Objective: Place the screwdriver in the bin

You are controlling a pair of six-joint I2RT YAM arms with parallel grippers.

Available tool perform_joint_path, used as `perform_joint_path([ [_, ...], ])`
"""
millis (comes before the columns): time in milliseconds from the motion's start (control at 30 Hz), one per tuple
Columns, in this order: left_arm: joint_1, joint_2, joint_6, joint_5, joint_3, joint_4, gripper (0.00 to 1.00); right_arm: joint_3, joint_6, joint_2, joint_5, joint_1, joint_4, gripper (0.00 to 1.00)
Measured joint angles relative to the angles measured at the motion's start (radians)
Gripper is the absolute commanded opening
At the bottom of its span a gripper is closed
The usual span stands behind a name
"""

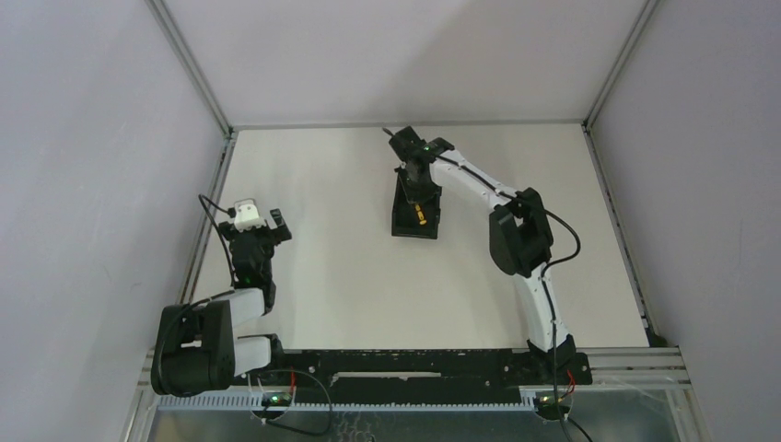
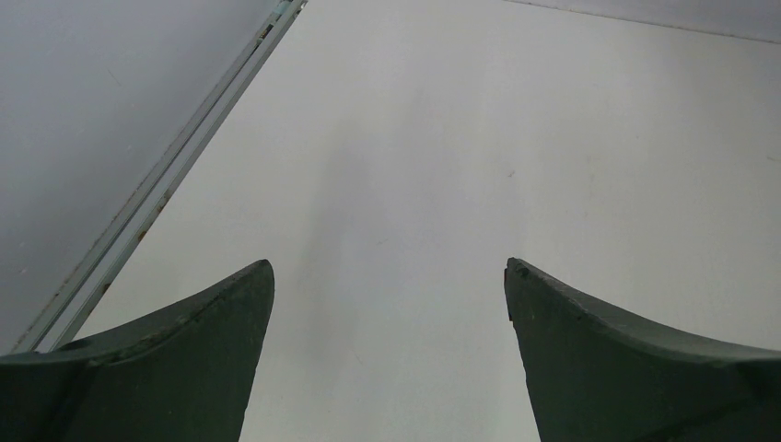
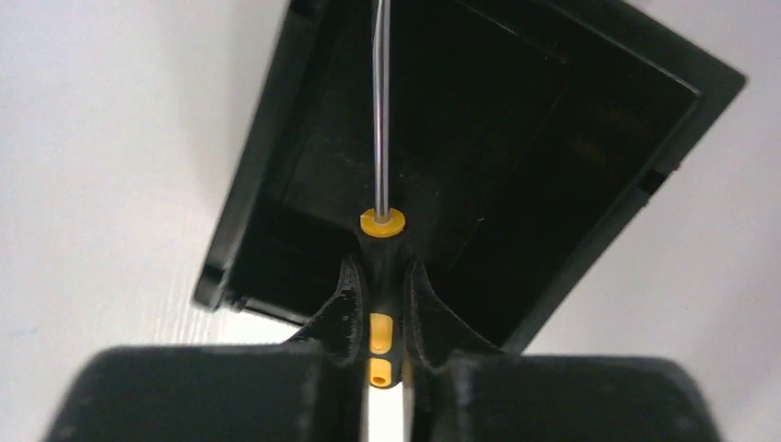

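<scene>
Right gripper [image 3: 382,276] fills my wrist view, its black fingers pinched narrow on the screwdriver [image 3: 381,224] handle. Around the bin [image 3: 258,175] the table [image 2: 553,138] is matte white. The bin is matte black plastic, rectangular and upright-walled. Well off to the bin's left, my left gripper [image 2: 389,267] hangs wide, holding nothing. The screwdriver hovers above the bin's near end, its thin bright shaft reaching over the interior, its stubby black handle collared in yellow. I judge this the drop step: next I nudge inward past the near rim, then open.
</scene>
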Motion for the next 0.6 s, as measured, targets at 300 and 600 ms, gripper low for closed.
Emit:
perform_joint_path([
  [300,0.000,0.000,0.000,0.000,0.000,0.000,1.00,-0.042,-0.029,0.039,0.056,-0.005,0.049,0.42],
  [600,0.000,0.000,0.000,0.000,0.000,0.000,1.00,-0.062,-0.027,-0.080,0.066,-0.003,0.061,0.81],
])
